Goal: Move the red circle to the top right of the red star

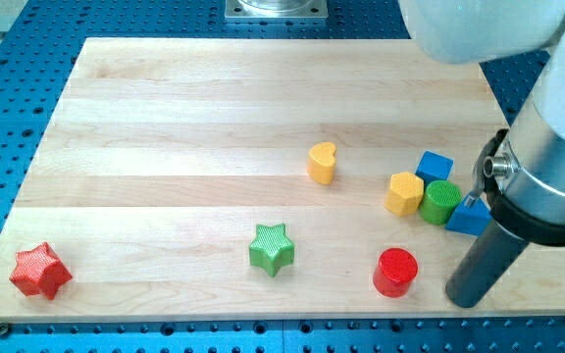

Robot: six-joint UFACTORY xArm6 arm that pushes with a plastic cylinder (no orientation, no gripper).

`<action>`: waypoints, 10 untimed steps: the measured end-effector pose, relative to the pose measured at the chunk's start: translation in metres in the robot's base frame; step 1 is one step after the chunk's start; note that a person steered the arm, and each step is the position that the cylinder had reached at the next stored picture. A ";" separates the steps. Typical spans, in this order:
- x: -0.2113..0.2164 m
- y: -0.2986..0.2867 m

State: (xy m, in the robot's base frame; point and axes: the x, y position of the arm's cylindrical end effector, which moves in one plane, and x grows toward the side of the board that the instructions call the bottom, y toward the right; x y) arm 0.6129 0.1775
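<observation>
The red circle point(395, 272) lies near the view's bottom, right of centre. The red star point(40, 271) lies far off at the bottom left corner of the wooden board point(184, 108). My tip point(466, 297) rests on the board just to the right of the red circle, slightly lower, with a small gap between them. The dark rod rises from it up to the right into the arm's grey body.
A green star point(272, 248) lies between the red star and the red circle. A yellow heart point(322, 163) is above centre. A cluster sits right: yellow hexagon point(404, 193), blue cube point(435, 167), green cylinder point(440, 202), blue block point(469, 217) partly behind the rod.
</observation>
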 end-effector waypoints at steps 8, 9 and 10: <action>-0.103 -0.212; -0.106 -0.191; -0.100 -0.192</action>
State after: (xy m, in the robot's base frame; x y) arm 0.5131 -0.0144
